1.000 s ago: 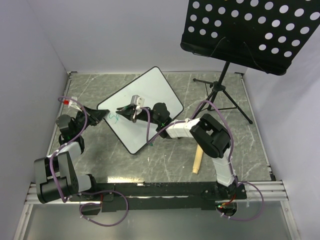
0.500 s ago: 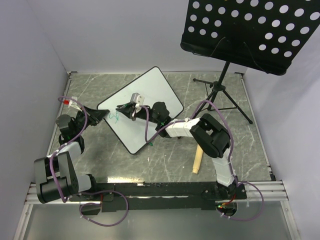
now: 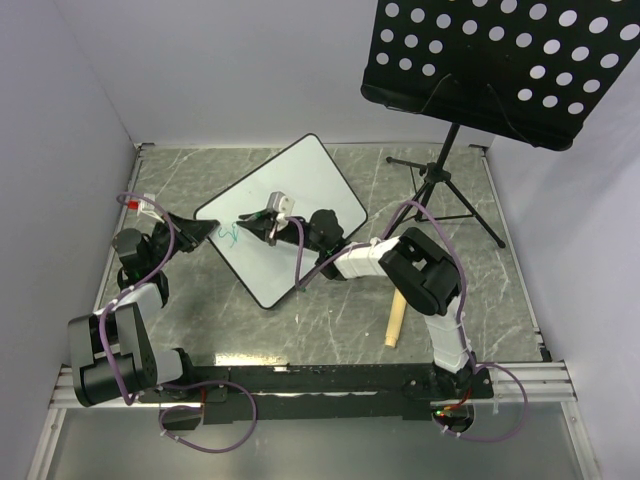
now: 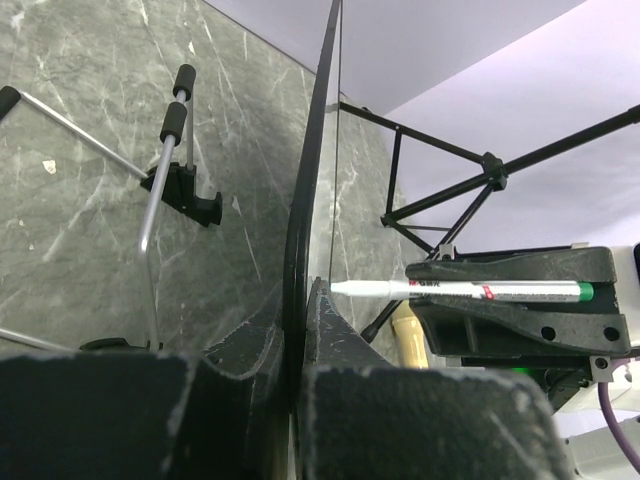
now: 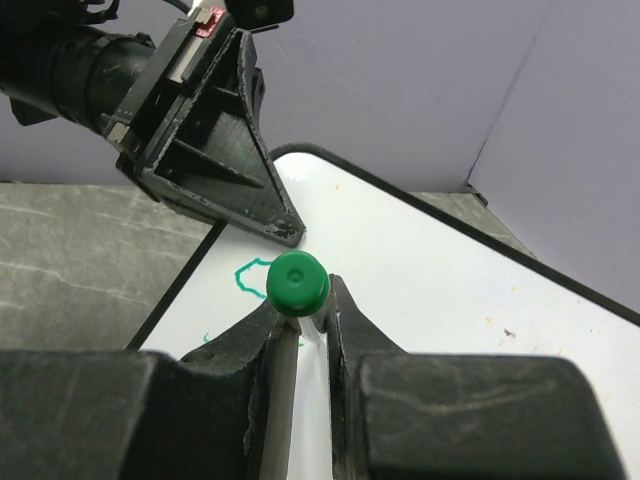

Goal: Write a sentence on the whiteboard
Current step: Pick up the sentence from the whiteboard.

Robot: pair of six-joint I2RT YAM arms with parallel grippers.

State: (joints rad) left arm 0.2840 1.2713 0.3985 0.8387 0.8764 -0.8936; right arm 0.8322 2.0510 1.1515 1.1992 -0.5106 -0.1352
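Over the last second the right fingers (image 5: pixel 250 350), clamped on the green marker (image 4: pixel 460 290), have crept slightly right along the whiteboard (image 3: pixel 310 180), which lies askew at mid-bench with its left corner pinched by the left fingers (image 4: pixel 345 345), so the sentence (image 5: pixel 245 275) looks barely begun.
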